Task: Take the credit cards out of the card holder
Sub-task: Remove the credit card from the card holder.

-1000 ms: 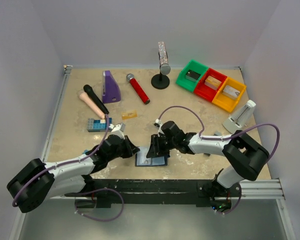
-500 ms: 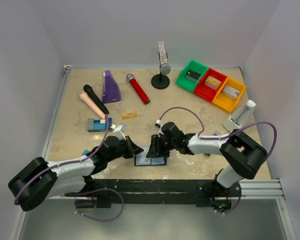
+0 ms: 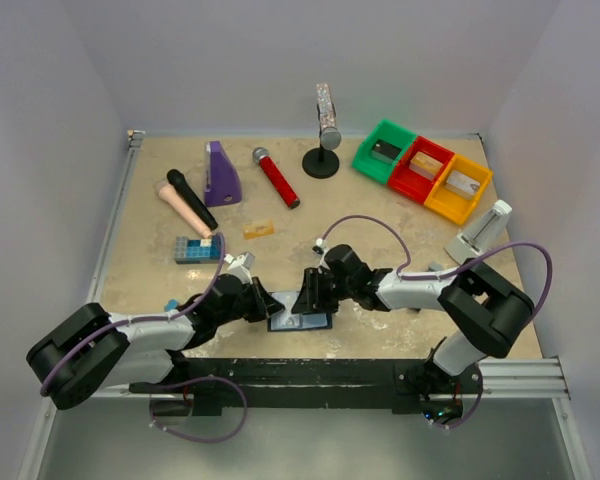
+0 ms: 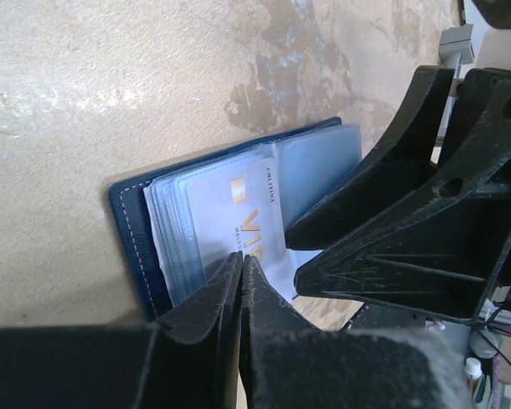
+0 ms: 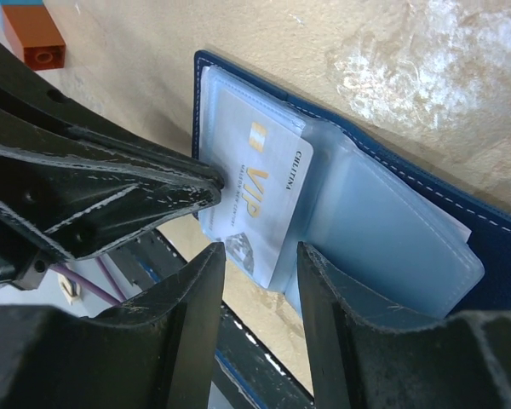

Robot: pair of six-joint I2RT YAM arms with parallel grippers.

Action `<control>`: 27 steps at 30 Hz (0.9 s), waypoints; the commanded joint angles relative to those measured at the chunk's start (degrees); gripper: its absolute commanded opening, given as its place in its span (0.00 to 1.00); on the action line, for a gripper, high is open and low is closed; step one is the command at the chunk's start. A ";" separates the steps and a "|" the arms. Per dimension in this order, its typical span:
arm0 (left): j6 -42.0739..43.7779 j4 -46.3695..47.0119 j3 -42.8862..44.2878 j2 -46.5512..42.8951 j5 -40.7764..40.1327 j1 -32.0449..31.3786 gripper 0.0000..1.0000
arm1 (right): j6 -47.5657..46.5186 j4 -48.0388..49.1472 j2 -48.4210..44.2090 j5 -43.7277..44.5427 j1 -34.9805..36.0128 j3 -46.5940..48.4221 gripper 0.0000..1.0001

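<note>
1. The card holder lies open at the near edge of the worktop, with a pale card on top in its clear sleeves.
2. The left gripper is closed, its tips on that card; I cannot tell if it pinches it. The right gripper is half open astride the sleeves, holding nothing.
3. The step is freeing the first card. Next, slide it out while the holder stays pinned.
4. A second ago the left gripper sat farther from the holder.

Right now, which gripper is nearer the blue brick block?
Left. The left gripper is at the holder's left edge, to the right of the block and closer to the bases. The right gripper is farther right, over the holder's middle.
</note>
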 commanded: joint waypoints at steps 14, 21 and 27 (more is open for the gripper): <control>-0.34 1.59 -2.57 1.76 -2.92 0.17 0.06 | 4.12 6.20 2.90 -2.47 -0.43 0.04 0.44; -0.43 2.11 -3.37 1.76 -3.27 0.17 0.05 | 6.49 14.36 3.69 -3.88 -0.87 -2.50 0.39; 0.10 2.38 -2.58 1.76 -2.66 0.17 0.07 | 7.73 18.33 4.57 -4.67 -1.14 -3.65 0.19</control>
